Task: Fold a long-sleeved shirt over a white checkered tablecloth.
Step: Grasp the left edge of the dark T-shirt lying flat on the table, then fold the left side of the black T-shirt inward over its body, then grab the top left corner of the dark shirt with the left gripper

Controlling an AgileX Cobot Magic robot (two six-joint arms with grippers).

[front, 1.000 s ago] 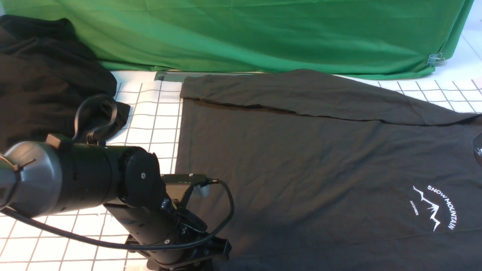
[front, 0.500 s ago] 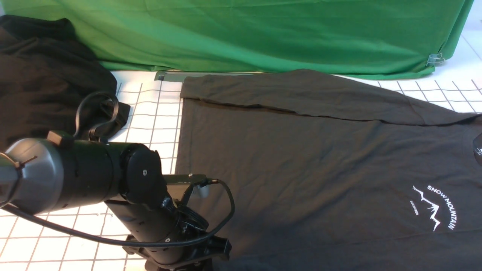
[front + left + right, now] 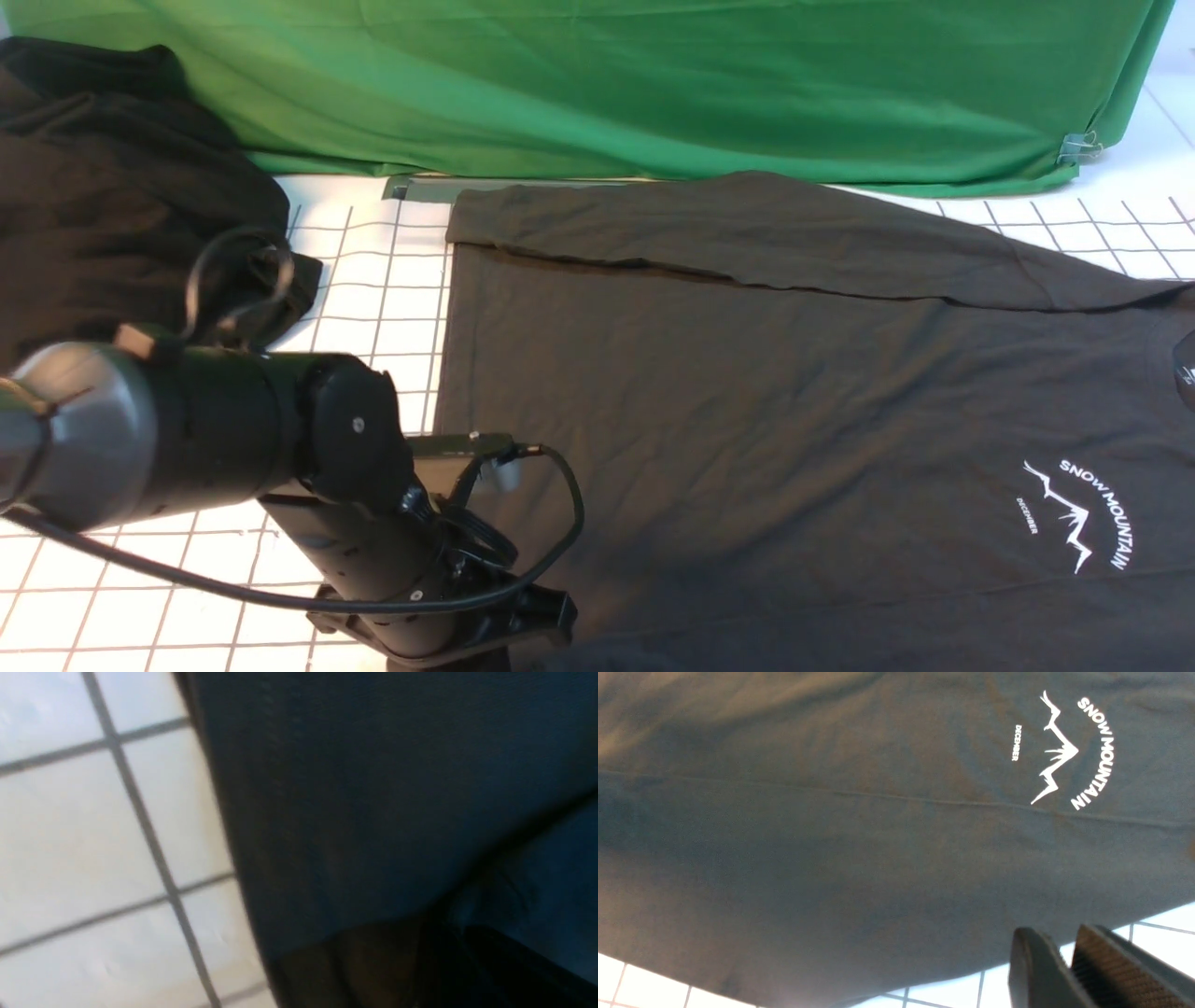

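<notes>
The long-sleeved shirt (image 3: 794, 373) lies flat, print up, on the white checkered tablecloth (image 3: 373, 308), one sleeve folded across its far side. The SNOW MOUNTAIN logo (image 3: 1078, 513) shows at the right. My left arm (image 3: 355, 523) reaches down to the shirt's near left hem corner. In the left wrist view the fabric (image 3: 373, 788) rises in a ridge into my dark left gripper (image 3: 462, 933), which looks shut on it. My right gripper (image 3: 1057, 942) shows only in its wrist view, slightly open and holding nothing, just off the shirt's edge (image 3: 831, 858) over the tablecloth (image 3: 1157, 924).
A plain black garment (image 3: 112, 205) is heaped at the far left, touching the tablecloth. A green cloth (image 3: 653, 84) hangs across the back, held by a clip (image 3: 1074, 147) at its right end. The left arm's cable (image 3: 560, 523) loops over the shirt's left edge.
The left arm has closed its gripper at the shirt's hem corner. The shirt itself has not visibly shifted.
</notes>
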